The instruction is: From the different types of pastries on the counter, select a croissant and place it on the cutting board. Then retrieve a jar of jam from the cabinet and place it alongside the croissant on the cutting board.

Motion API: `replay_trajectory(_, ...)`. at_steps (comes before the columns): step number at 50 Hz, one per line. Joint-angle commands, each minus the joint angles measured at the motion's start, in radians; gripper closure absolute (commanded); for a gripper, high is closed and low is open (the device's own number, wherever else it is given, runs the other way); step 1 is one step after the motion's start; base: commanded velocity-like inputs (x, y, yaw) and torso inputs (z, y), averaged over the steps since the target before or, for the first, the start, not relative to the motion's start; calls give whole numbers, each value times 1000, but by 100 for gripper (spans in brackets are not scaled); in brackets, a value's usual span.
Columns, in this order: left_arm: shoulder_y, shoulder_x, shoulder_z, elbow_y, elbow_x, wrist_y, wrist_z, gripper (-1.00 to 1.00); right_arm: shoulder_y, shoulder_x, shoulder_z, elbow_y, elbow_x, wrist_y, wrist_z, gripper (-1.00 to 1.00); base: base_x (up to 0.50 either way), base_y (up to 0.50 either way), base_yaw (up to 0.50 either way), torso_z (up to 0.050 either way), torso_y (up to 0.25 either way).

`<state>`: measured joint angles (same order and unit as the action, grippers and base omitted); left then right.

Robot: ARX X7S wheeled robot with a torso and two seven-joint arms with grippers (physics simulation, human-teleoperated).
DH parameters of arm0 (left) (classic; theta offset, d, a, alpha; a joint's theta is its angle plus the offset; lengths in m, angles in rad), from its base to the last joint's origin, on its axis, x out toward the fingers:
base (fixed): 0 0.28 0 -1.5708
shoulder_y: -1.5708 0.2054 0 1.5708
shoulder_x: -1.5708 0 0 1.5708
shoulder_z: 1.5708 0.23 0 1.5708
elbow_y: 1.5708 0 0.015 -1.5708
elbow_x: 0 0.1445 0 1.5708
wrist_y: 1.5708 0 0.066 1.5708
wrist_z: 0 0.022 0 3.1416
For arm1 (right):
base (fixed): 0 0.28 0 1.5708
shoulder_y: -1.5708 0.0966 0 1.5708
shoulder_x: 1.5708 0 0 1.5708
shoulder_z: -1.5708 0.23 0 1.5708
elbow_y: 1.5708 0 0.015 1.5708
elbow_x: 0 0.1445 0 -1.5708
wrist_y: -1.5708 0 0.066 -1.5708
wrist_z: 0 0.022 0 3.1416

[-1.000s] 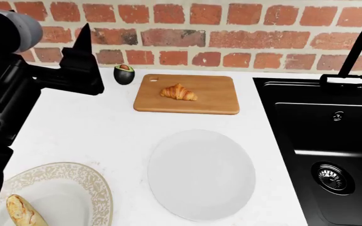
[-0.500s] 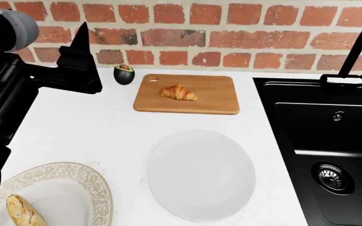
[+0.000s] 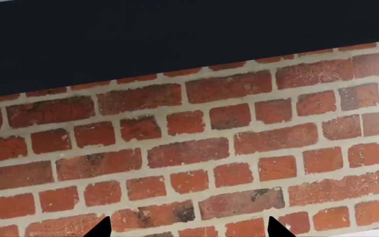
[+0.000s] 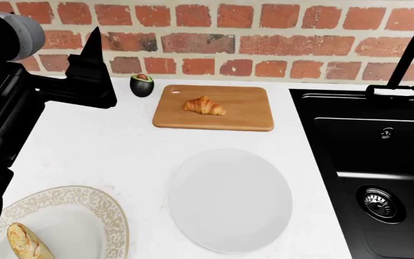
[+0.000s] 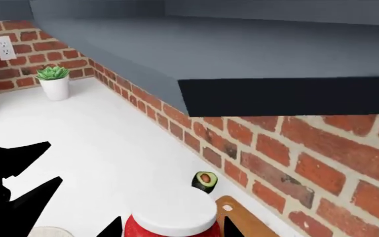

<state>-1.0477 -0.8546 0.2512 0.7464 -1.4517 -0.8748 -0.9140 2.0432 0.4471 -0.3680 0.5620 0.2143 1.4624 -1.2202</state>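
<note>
Already the right claw grips the jar, its lid between the fingers; the board lies just at its 3 o'clock, croissant waiting there.

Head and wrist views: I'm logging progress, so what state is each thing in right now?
croissant: lying on the cutting board.
jar of jam: white lid on, between the right gripper fingertips, above the counter.
avocado half: on the counter, beside the board.
white plate: bare.
left gripper: open, facing the brick wall.

Left gripper raised, spread; right gripper clamped.
</note>
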Motion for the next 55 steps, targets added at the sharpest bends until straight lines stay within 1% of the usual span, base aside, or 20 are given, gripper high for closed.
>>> replay_trajectory(1, 5, 0, 2, 0, 6, 4, 3, -100, 3, -28, -63, 81, -27, -32, 24, 100, 0, 0, 0, 0, 0)
replay_trajectory(10, 7, 1, 3, -3, 11, 8, 9, -100, 31, -89, -122, 258, -63, -138, 40, 100, 3, 0, 2, 0, 0)
replay_trajectory(15, 4, 1, 4, -4, 10, 9, 9, -100, 38, -119, -183, 359, -90, -194, 32, 100, 0, 0, 2, 0, 0)
replay_trajectory(18, 3, 1, 4, -4, 8, 9, 8, -100, 10, -118, -234, 335, -100, -186, 6, 100, 0, 2, 2, 0, 0)
replay_trajectory(24, 8, 1, 5, -3, 12, 12, 10, -100, -64, -82, -373, 182, -122, -160, -52, 100, 2, 2, 4, 0, 0)
replay_trajectory(28, 12, 0, 4, -2, 15, 15, 11, -100, -80, -84, -414, 179, -133, -169, -57, 100, 0, 3, 4, 0, 0)
replay_trajectory(32, 17, 0, 4, -3, 20, 18, 16, -100, -85, -100, -441, 220, -143, -187, -56, 100, 3, 4, 5, 0, 0)
replay_trajectory(38, 13, -2, 4, -1, 13, 17, 10, -100, -53, -158, -420, 396, -143, -271, -28, 100, 7, 4, 7, 0, 0)
replay_trajectory(45, 19, -1, 7, -2, 20, 20, 13, -100, 4, -258, -389, 700, -137, -435, 7, 100, 8, 4, 8, 0, 0)
replay_trajectory(47, 19, 0, 7, -3, 20, 20, 13, -100, -2, -276, -384, 743, -137, -454, 18, 100, 8, 4, 9, 0, 0)
replay_trajectory(51, 32, -2, 4, -2, 29, 29, 21, -100, -43, -271, -367, 720, -134, -445, 55, 100, 8, 4, 10, 0, 0)
replay_trajectory(52, 37, -3, 3, -2, 33, 31, 23, -100, -69, -245, -358, 633, -130, -407, 74, 100, 12, 5, 11, 0, 0)
replay_trajectory(55, 44, -4, 1, -1, 37, 36, 25, -100, -139, -142, -300, 292, -103, -217, 125, 100, 3, 5, 11, 0, 0)
